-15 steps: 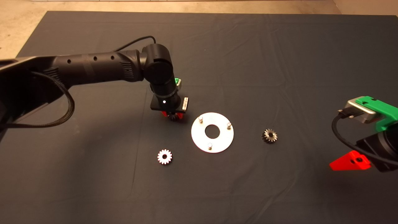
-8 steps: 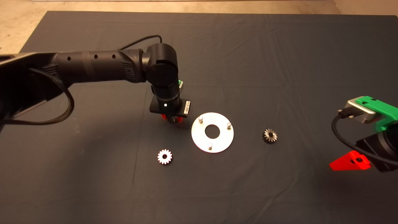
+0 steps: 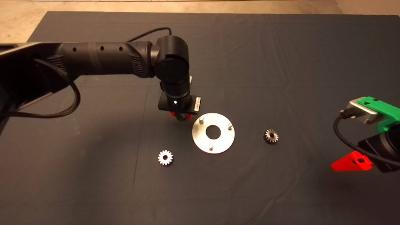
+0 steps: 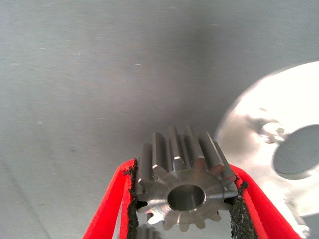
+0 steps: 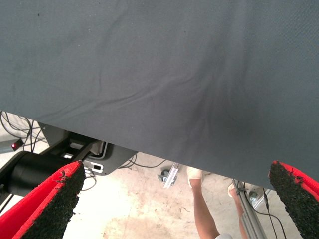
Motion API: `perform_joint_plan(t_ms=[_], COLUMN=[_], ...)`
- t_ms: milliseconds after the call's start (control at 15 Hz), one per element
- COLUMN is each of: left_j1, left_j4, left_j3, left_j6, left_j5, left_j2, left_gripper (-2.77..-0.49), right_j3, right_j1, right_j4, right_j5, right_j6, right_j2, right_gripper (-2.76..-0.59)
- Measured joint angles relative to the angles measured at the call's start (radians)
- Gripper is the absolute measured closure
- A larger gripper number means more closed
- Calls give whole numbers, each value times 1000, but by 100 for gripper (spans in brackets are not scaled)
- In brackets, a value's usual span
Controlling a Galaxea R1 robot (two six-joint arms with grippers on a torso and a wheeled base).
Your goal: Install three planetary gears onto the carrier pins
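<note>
My left gripper (image 4: 182,199) squeezed one small, hard, silvery metal gear (image 4: 183,185) by its slippery teeth, near the surface's middle; my right gripper (image 5: 179,199) waited open.

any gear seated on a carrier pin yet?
No. All three pins on the disc stand bare; the left gripper holds one gear.

The dark mat (image 3: 281,47) lay bare across the upper right and the bottom of the frame. The black left arm (image 3: 103,59) barred the upper left. Mid-frame stood the flat round silver disc (image 3: 213,147) with three studs, flanked by a bright small toothed gear (image 3: 165,157) and a darker small toothed gear (image 3: 271,136).
</note>
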Motion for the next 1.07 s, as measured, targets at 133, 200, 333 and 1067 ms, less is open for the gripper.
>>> perform_joint_plan(t_ms=[133,200,333,1067], left_j1=[0,0,0,-13], left_j4=[0,0,0,-5], left_j3=[0,-1,-4,-50], left_j6=[-1,-3,-5,-8], left_j5=[0,0,3,4], left_j2=[11,15,31,106], left_gripper=[-96,-96,-96,-96], right_j3=[0,0,0,0], right_j1=[0,0,0,0], right_j4=[0,0,0,0], right_j5=[0,0,1,0], right_j6=[0,0,0,0], right_j2=[0,0,0,0], right_gripper=[-275,-275,-275,-275])
